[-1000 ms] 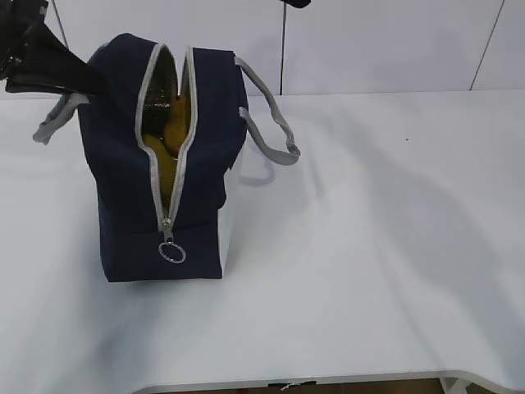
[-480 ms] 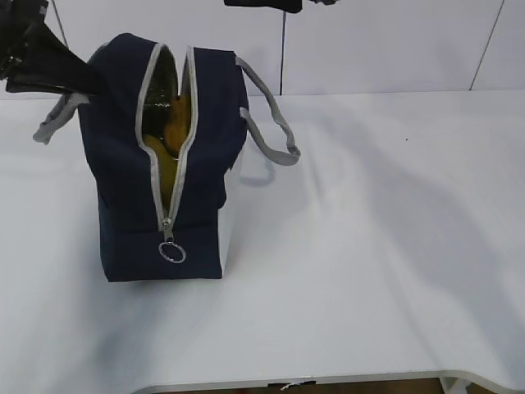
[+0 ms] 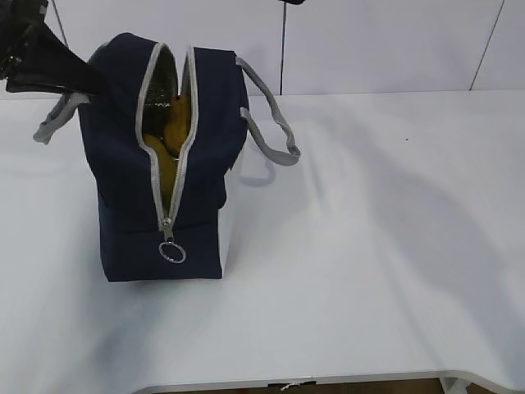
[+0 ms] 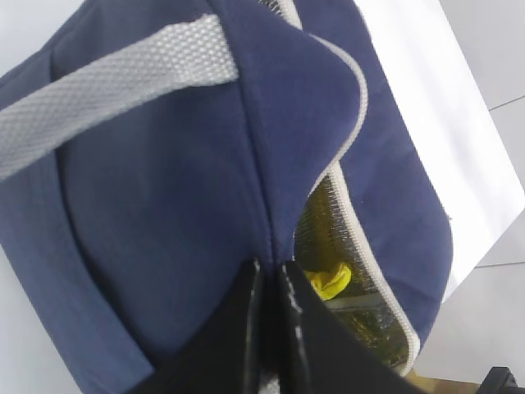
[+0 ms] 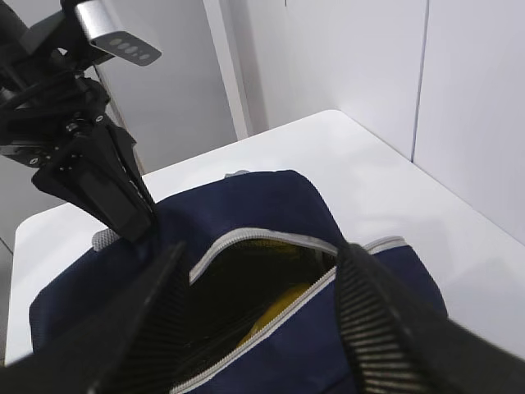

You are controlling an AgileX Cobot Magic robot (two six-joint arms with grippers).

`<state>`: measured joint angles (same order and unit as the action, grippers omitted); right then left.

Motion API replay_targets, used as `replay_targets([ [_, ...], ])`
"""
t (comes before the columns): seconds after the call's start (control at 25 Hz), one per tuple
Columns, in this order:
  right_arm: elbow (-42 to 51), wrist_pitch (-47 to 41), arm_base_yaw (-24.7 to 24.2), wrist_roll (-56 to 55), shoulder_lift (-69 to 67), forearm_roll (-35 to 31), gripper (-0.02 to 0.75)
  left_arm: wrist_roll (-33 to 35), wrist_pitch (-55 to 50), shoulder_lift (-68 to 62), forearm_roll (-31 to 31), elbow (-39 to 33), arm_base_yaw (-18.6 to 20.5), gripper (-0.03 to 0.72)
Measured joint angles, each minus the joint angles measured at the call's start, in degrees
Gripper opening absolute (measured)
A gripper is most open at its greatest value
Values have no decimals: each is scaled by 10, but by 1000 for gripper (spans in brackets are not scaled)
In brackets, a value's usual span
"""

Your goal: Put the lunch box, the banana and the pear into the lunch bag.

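The lunch bag (image 3: 160, 164) stands upright on the white table (image 3: 369, 246) with its zipper (image 3: 168, 222) parted down the top, the left gripper (image 4: 271, 283) clenched on a pinch of the navy fabric at the bag's rim, and the right gripper (image 5: 258, 328) held spread and empty up and off to the side of the bag. Yellow fruit shows through the slit, probably the banana (image 3: 164, 168) with the pear beside it, though the dim interior hides which is which and hides the lunch box altogether. Judging by the bare table, the loading looks done or nearly so, and the next move calls for the right arm to stay clear while the left lets go of the cloth without tipping the bag
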<state>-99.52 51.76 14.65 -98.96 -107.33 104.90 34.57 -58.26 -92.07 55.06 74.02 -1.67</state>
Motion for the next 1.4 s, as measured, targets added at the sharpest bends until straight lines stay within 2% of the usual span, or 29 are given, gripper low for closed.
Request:
replay_targets([
  [1.4, 0, 3, 0, -1, 0, 0, 463, 1, 0, 0, 4, 0, 0, -14],
])
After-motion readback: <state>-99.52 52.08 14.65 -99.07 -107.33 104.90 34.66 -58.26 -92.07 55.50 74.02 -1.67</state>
